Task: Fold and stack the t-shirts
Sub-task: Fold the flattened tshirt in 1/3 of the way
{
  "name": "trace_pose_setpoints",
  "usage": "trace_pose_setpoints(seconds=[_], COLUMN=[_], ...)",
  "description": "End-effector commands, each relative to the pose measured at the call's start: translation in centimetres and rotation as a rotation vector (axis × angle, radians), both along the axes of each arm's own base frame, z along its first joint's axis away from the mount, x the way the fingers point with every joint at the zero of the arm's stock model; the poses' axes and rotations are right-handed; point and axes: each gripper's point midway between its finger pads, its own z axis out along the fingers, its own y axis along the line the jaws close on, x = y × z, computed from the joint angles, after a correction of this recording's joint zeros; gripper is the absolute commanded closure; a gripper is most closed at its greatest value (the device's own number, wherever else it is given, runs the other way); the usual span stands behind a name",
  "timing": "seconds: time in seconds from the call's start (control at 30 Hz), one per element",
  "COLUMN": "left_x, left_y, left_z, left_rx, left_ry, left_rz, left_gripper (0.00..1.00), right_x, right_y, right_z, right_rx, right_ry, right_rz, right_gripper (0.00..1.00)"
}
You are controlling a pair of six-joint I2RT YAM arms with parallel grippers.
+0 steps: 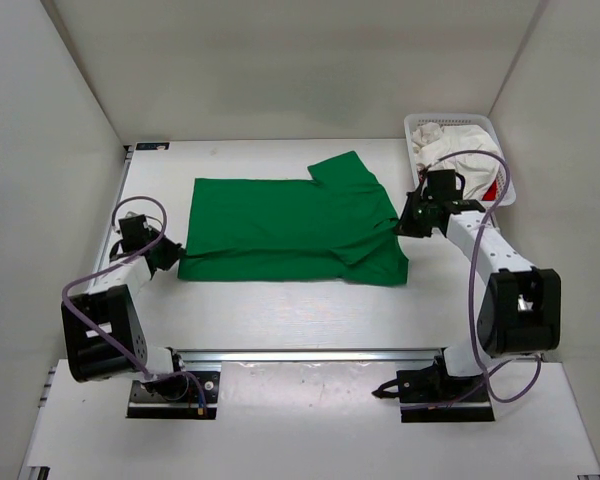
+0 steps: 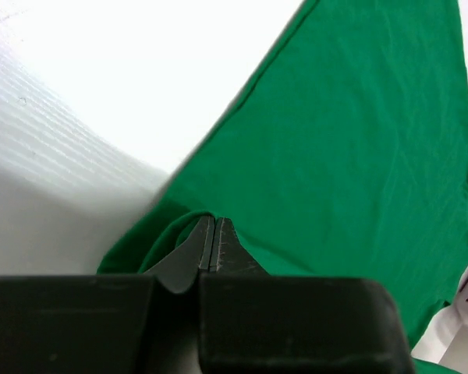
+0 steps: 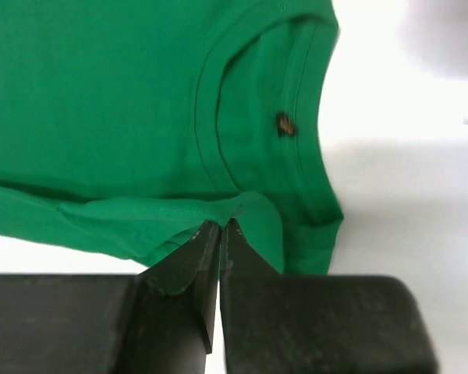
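On the white tabletop [image 1: 280, 310], spread flat at centre: bright green short-sleeved cloth t-shirt [image 1: 290, 230], hem end toward the left arm, collar end toward the right. At far right corner, white plastic mesh basket [image 1: 485, 122] holding crumpled white cloth shirt [image 1: 448, 150] and a sliver of red shirt [image 1: 494, 190]. Left gripper [image 2: 213, 222] clenched on the near hem corner; right gripper [image 3: 221, 226] clenched on a pinch of cloth beside the collar. Likely step: first lengthwise fold of the green one. Next: open both grippers, letting go of the cloth.
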Motion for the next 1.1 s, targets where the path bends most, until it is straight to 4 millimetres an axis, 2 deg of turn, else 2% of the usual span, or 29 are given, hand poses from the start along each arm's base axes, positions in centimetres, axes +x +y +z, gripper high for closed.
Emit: trace_pose_setpoints(seconds=[0.0,0.1,0.17,0.2,0.27,0.3,0.43,0.57,0.67,0.73,0.8,0.83,0.9,0.93,0.97,1.0,1.03,1.07], left_x=[1.9,2.3,2.8,3.1,3.2,3.6,4.0,4.0,3.9,3.8,3.1,2.4,0.2,-0.4,-1.7,-2.5,-3.0,-3.7], left_y=[0.5,-0.2,-0.2,0.5,0.4,0.5,0.6,1.0,0.9,0.9,-0.2,-0.9,-1.9,-2.0,-2.2,-2.0,-2.2,-2.3], left_z=[1.0,0.6,1.0,1.1,0.4,0.7,0.8,1.2,2.4,3.7,5.6,5.4,4.7,4.9,3.6,2.8,2.5,1.7], left_rx=[0.005,-0.025,-0.031,-0.013,-0.019,-0.023,-0.02,-0.009,-0.017,0.009,0.053,0.069,0.087,0.093,0.078,0.076,0.074,0.084], left_ry=[-0.048,-0.053,-0.084,-0.081,-0.058,-0.069,-0.07,-0.079,-0.106,-0.139,-0.176,-0.166,-0.159,-0.172,-0.138,-0.119,-0.105,-0.079], left_rz=[0.027,0.014,0.013,0.031,0.03,0.028,0.032,0.042,0.035,0.031,-0.015,-0.035,-0.076,-0.078,-0.083,-0.079,-0.085,-0.092], left_gripper=[1.0,1.0,1.0,1.0,1.0,0.98,0.93,0.78,0.65,0.52,0.49,0.49,0.5,0.49,0.49,0.49,0.5,0.51], right_x=[3.0,3.9,4.6,4.8,5.5,5.9,8.0,8.9,9.4,9.7,9.5,8.9,6.0,5.9,4.1,2.4,1.7,0.3], right_y=[0.0,0.2,0.3,0.3,0.2,0.2,0.0,0.3,0.4,0.7,0.9,0.5,0.7,1.0,1.2,1.1,1.3,1.4], right_z=[1.3,0.0,-0.2,-0.8,-0.6,-1.3,-1.3,-2.5,-1.9,-1.2,0.1,0.6,0.3,0.6,0.0,-0.7,-0.8,-1.4], right_rx=[-0.007,-0.02,-0.007,-0.009,-0.001,-0.004,-0.016,-0.003,0.025,0.042,0.053,0.046,0.058,0.07,0.084,0.092,0.104,0.111], right_ry=[-0.06,-0.031,-0.039,-0.031,-0.04,-0.03,-0.043,-0.025,-0.056,-0.087,-0.124,-0.142,-0.169,-0.208,-0.221,-0.215,-0.224,-0.219], right_rz=[0.0,-0.008,-0.016,-0.015,-0.03,-0.03,-0.049,-0.059,-0.069,-0.072,-0.076,-0.096,-0.125,-0.142,-0.142,-0.156,-0.161,-0.162], right_gripper=[1.0,0.99,1.0,0.99,1.0,1.0,1.0,1.0,1.0,0.92,0.82,0.78,0.72,0.66,0.62,0.61,0.61,0.61])
